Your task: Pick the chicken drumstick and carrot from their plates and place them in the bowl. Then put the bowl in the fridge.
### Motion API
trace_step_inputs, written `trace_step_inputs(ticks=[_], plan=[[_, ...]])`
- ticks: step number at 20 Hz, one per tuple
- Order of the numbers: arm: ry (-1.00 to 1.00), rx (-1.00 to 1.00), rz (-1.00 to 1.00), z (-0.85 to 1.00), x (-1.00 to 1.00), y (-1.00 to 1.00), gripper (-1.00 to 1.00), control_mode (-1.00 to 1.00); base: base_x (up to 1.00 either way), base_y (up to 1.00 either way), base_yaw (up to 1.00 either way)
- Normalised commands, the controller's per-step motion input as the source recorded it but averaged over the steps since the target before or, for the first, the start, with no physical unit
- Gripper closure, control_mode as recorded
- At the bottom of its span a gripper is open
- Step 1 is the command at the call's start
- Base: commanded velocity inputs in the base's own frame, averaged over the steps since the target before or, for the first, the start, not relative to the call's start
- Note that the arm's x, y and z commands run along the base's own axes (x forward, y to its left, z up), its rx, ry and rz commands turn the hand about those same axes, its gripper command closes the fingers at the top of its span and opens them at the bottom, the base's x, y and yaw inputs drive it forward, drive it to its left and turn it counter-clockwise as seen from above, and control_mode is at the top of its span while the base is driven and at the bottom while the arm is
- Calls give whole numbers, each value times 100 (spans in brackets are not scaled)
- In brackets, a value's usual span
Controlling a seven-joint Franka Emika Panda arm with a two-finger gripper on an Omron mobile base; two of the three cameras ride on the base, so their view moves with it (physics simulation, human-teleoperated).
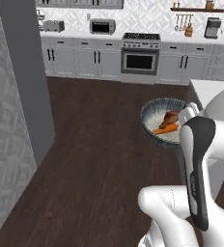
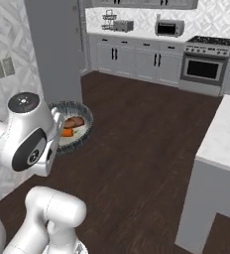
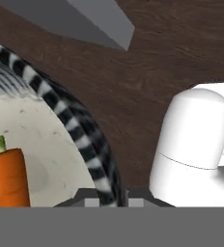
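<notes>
The bowl point(image 1: 157, 113) hung above the dark wood floor point(image 1: 94, 159) at centre right of the left base view, carried by the arm. The claw point(image 3: 109, 200) was clenched on the bowl's striped rim at the bottom centre of the hand view. The drumstick point(image 1: 170, 118) and carrot point(image 1: 165, 129) lay inside, side by side. The fridge point(image 2: 55, 49) stood at upper left of the right base view, behind the bowl.

So the bowl point(image 1: 155, 114) is what's carrying stuff here. Drumstick point(image 1: 170, 117) and carrot point(image 1: 165, 129) lie inside, side by side.
</notes>
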Motion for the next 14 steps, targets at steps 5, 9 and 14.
trace_step_inputs(ticks=[5,9,14], plan=[[0,0,0,0,0,0,100,100,100,37,-19],[0,0,0,0,0,0,100,100,100,0,-20],[0,0,0,0,0,0,100,100,100,60,-26]])
